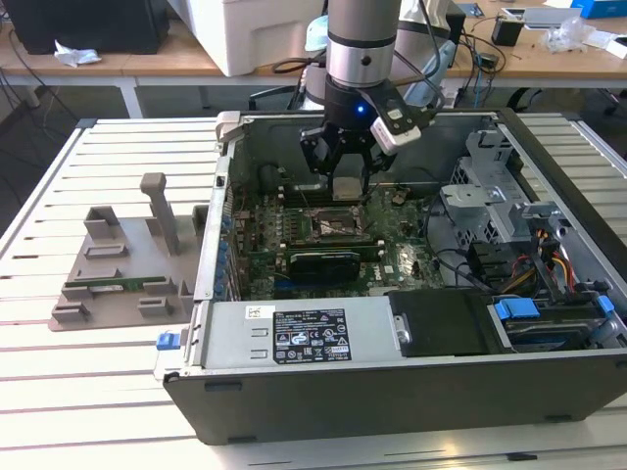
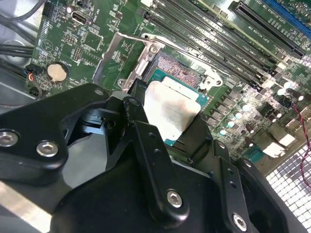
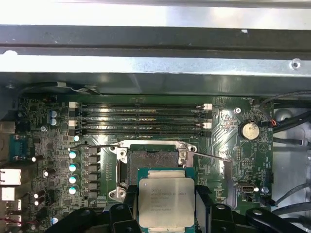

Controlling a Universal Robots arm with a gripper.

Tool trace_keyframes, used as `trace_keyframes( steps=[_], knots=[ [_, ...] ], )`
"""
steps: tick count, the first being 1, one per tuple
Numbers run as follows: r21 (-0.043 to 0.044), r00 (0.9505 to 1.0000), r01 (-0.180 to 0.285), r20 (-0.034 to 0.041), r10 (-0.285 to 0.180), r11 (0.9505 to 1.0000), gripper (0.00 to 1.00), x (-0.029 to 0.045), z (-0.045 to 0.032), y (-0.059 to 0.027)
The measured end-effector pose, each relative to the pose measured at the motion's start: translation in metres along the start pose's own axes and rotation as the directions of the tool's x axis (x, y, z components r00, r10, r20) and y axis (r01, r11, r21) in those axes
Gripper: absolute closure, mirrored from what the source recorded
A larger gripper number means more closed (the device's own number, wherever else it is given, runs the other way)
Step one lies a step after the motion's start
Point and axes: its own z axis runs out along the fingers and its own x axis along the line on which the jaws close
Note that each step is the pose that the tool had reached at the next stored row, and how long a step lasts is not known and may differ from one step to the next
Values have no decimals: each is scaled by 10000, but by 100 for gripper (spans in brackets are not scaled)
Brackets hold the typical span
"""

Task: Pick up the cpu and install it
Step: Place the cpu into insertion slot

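A: Where is the cpu [image 3: 166, 203]?

B: Gripped in the tool [image 1: 345, 181]; black fingers [image 3: 130, 200] pinch two opposite edges, so the silver top lies flat, facing up; holding it by the edges, I judge, spares the contact face underneath.

A: Where does it hang?

B: Inside the open case [image 1: 392, 401] on the table [image 1: 59, 392], just above the socket [image 3: 151, 156], not touching; the socket's metal frame looks swung open, its bed bare to receive the chip; the cpu is level over the board, not yet seated.
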Motion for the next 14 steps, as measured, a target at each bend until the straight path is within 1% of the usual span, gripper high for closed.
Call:
trace_keyframes(
  steps=[1, 3, 7, 9, 11, 14],
  knots=[
    [5, 9997, -247, 0, 247, 9997, 45, 0, 0, 0],
    [14, 9984, -569, -2, 569, 9984, 45, 0, 0, 0],
    [35, 9934, -1144, -1, 1144, 9934, 45, 0, 0, 0],
    [68, 9876, -1568, 3, 1568, 9876, 45, 0, 0, 0],
    [117, 9771, -2127, 11, 2127, 9770, 45, 0, 0, 0],
    [155, 9672, -2541, 19, 2541, 9671, 45, 0, 0, 0]
  ],
)
